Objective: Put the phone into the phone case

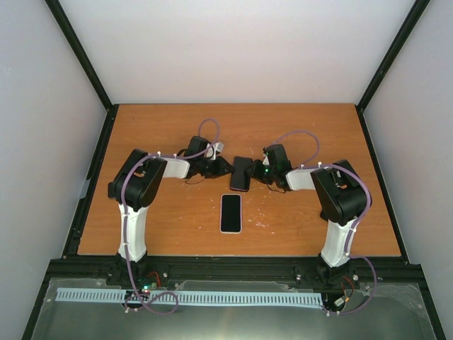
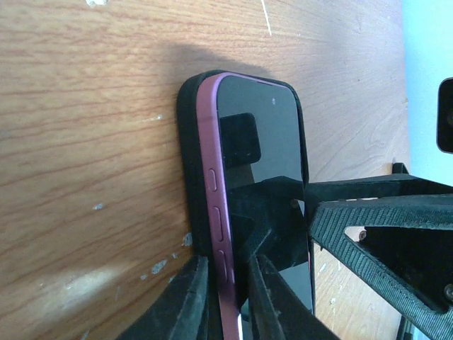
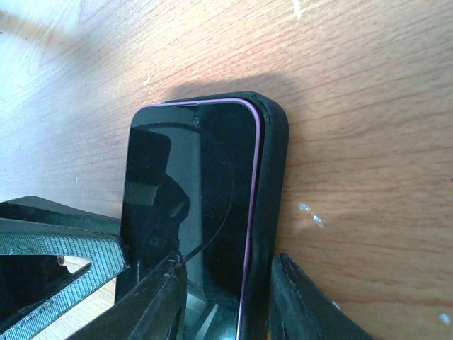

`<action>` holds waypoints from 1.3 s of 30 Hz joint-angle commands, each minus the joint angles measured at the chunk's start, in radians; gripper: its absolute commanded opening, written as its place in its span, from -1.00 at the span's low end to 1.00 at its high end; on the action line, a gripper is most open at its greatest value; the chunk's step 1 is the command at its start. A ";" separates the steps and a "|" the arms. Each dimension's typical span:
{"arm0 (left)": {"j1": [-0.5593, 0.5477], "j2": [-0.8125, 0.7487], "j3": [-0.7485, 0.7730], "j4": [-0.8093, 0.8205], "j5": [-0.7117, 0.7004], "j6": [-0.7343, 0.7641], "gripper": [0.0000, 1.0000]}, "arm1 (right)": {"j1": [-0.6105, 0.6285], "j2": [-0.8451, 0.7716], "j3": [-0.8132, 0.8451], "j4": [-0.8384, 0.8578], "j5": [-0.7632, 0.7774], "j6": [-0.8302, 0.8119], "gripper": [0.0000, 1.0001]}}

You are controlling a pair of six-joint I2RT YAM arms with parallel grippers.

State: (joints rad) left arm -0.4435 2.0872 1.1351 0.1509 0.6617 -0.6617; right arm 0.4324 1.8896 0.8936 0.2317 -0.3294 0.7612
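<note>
Top: phone [image 1: 241, 173] lies mid-surface [image 1: 163, 127], with a second phone [image 1: 231, 212] nearer the bases. Left wrist: left claw [image 2: 226, 262] is narrow, pinching the phone's purple edge, which sits above the black case [image 2: 187, 142] wall. Right wrist: right claw [image 3: 228, 265] is part open around the case's side.

Robotics lab test cell. A bare wooden table [image 1: 177, 227] is boxed in by plain white panels [image 1: 241, 49] and a black metal frame [image 1: 79, 53]. A left arm [image 1: 138, 188] and a right arm [image 1: 340, 195] are bolted to a rail [image 1: 233, 269], trailing purple cables [image 1: 303, 134]. A slotted white cable duct [image 1: 212, 298] runs in front.
</note>
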 commanded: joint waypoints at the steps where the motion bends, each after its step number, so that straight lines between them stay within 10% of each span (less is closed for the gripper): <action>1: -0.006 -0.019 -0.009 -0.016 0.003 0.028 -0.68 | 0.005 0.030 -0.025 0.033 -0.059 0.009 -0.34; 28: 0.003 -0.074 -0.128 0.013 0.007 0.034 -0.45 | 0.000 0.055 -0.059 0.420 -0.390 0.233 -0.31; 39: 0.008 -0.079 -0.146 0.030 0.016 0.029 -0.45 | 0.002 0.077 -0.041 0.257 -0.341 0.191 -0.37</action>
State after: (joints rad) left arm -0.4278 2.0071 1.0012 0.1970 0.6708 -0.6556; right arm 0.4168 1.9739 0.8402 0.5575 -0.6529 0.9813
